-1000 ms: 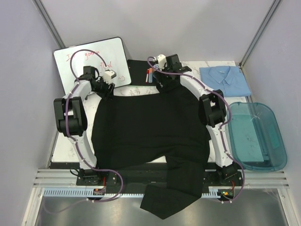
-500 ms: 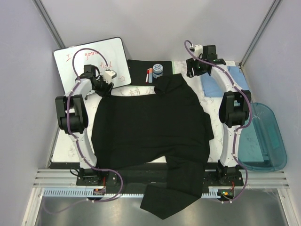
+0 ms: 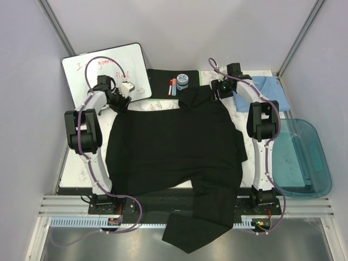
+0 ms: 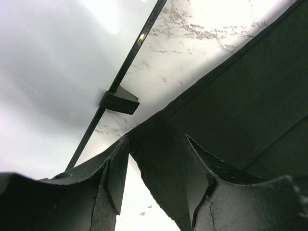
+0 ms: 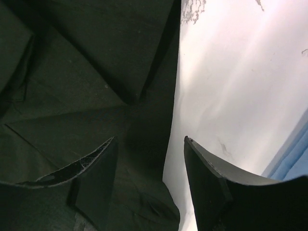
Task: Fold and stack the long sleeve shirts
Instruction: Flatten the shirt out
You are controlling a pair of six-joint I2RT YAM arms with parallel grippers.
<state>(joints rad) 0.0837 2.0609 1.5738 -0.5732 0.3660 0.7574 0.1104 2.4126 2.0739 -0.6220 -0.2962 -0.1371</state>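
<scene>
The large black shirt (image 3: pixel 174 141) lies spread over the table, one sleeve hanging off the near edge. My left gripper (image 3: pixel 120 101) is at its far left corner. In the left wrist view that gripper (image 4: pixel 155 144) stands open, and the corner of the black shirt (image 4: pixel 163 168) lies between the fingers without filling the gap. My right gripper (image 3: pixel 218 90) is at the far right shoulder. In the right wrist view it (image 5: pixel 150 139) is open, straddling the edge of the black shirt (image 5: pixel 96 96). The light blue shirt (image 3: pixel 269 89) lies folded at the far right, partly behind the right arm.
A whiteboard (image 3: pixel 103 68) leans at the far left, its frame (image 4: pixel 118 101) close to my left fingers. A black mat (image 3: pixel 159 76) at the back carries markers (image 3: pixel 172 86) and a small jar (image 3: pixel 182 81). A teal bin (image 3: pixel 302 157) stands at the right.
My right arm left the far sleeve, swung out to the far right and came down at the shirt's right shoulder, its jaws narrowing. The far sleeve shifted slightly. The left arm barely moved.
</scene>
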